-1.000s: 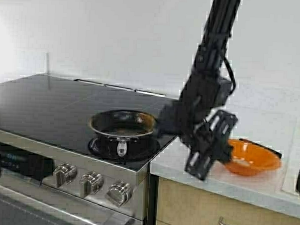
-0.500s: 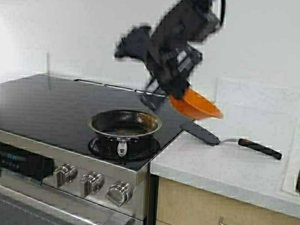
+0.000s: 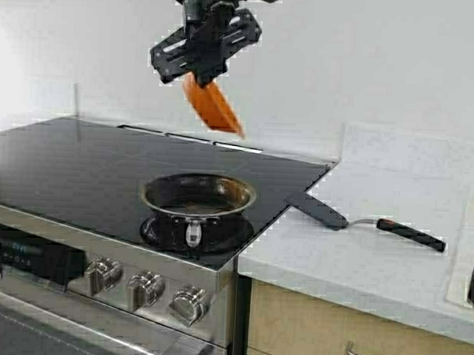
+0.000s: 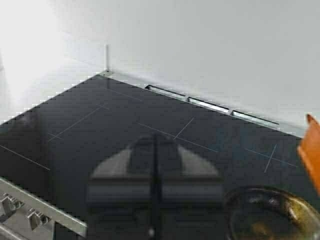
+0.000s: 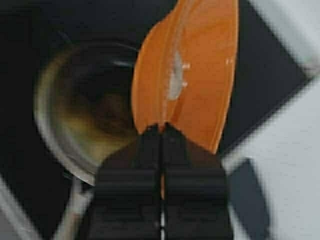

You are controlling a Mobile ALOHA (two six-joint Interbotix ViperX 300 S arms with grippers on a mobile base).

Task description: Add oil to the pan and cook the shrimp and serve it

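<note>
My right gripper [image 3: 197, 75] is high above the back of the stove, shut on the rim of an orange bowl [image 3: 212, 106]. The bowl hangs tipped steeply, almost on edge. In the right wrist view the fingers [image 5: 150, 137] pinch the bowl [image 5: 200, 75], and the pale shrimp [image 5: 175, 75] lies on its inner wall. The pan [image 3: 197, 198] sits below on the front burner, with a yellowish film that looks like oil [image 5: 82, 132] on its dark floor. My left gripper [image 4: 156, 141] hovers shut and holding nothing in front of the stove.
A black spatula [image 3: 322, 213] lies on the white counter [image 3: 375, 262] right of the stove, its handle [image 3: 411, 235] pointing right. Stove knobs [image 3: 146, 287] line the front panel. A white wall stands behind the cooktop [image 3: 64, 162].
My right gripper has lifted the orange bowl off the counter, swung it up and left over the stove, and tipped it steeply. The spatula underneath is uncovered.
</note>
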